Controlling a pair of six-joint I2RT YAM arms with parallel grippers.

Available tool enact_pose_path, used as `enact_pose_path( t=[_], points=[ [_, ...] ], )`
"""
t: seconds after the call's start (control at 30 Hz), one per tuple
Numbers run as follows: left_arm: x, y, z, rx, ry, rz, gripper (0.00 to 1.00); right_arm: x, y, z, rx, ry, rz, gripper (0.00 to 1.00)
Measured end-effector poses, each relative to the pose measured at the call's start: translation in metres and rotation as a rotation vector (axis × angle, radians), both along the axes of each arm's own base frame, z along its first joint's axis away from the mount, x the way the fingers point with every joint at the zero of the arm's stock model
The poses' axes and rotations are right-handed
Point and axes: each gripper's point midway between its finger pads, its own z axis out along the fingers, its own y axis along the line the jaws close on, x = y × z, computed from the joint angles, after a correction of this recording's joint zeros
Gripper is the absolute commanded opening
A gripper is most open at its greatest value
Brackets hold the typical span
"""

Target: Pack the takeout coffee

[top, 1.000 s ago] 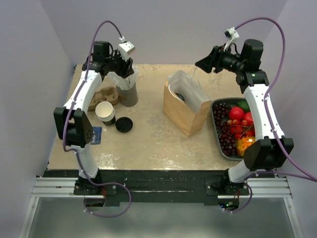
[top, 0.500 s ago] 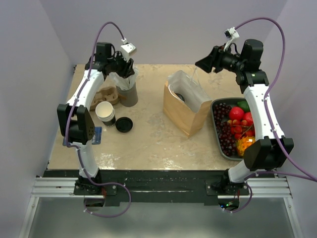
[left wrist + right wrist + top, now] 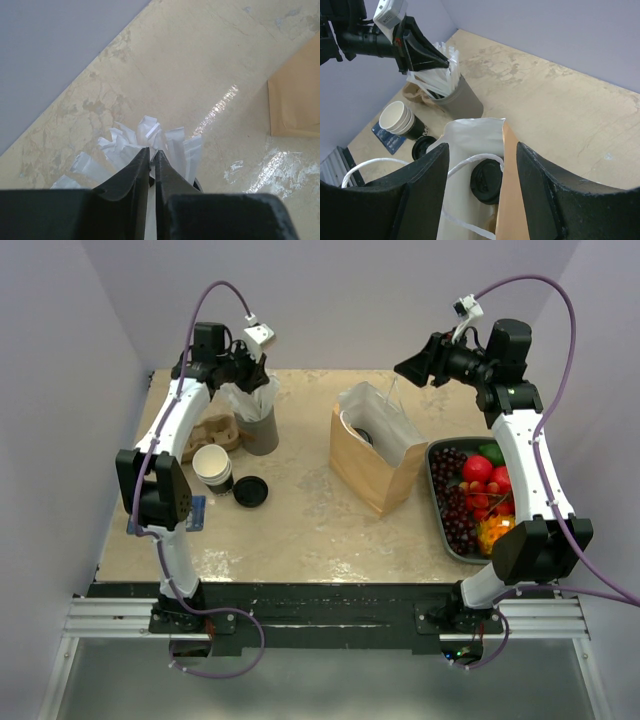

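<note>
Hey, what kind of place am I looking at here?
Probably a lab table staged as a café takeout counter: a lidded coffee cup sits inside a paper bag, with a stack of lidless cups and a grey holder of white paper wrappers nearby.

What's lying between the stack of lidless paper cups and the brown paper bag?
A loose round black plastic lid close beside the cup stack; beyond it bare beige tabletop up to the brown paper bag. Seen in the top view.
</note>
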Motion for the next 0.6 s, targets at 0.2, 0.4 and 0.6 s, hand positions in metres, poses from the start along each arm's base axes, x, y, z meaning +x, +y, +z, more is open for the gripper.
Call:
enact_pose_path(
  t=[0.2, 0.4, 0.6],
  points=[
    [-0.002, 0.001, 0.003, 0.007, -0.001, -0.002, 0.06, 0.001, 0.0, -0.001, 0.0, 0.0, 0.0, 0.6],
    [-0.004, 0.003, 0.046, 0.008, -0.08, 0.005, 0.06, 0.003, 0.0, -0.003, 0.0, 0.004, 0.0, 0.6],
    [-0.021, 0.006, 0.116, -0.012, -0.222, 0.006, 0.03, 0.003, 0.0, -0.003, 0.0, 0.005, 0.0, 0.6]
  ],
)
